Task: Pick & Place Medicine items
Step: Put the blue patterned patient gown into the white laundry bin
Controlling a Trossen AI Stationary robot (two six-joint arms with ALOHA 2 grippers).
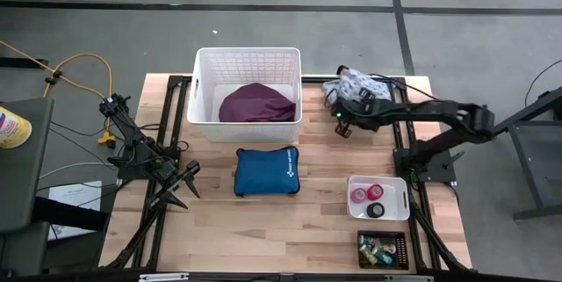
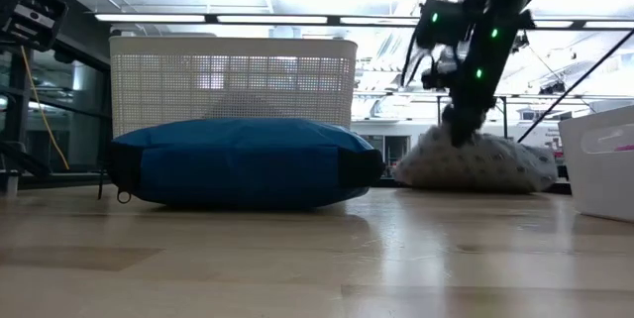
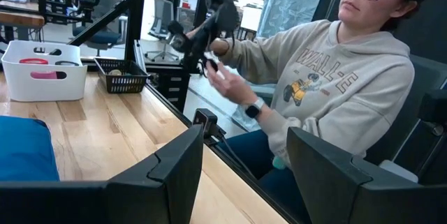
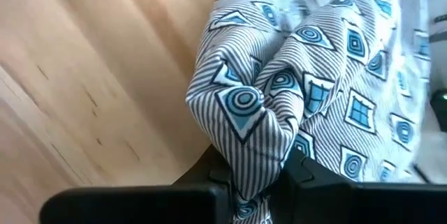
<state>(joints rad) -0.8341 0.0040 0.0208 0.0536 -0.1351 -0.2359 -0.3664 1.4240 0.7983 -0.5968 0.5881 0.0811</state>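
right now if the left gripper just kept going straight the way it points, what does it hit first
Judging by its wrist view, the open left gripper points past the table edge at a seated person in a beige hoodie. Nothing seems to stand between, though depth is hard to judge.

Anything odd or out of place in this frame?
No: the right gripper is pinching a fold of the striped, blue-patterned cloth bundle beside the white mesh basket, one of the items to pick up.
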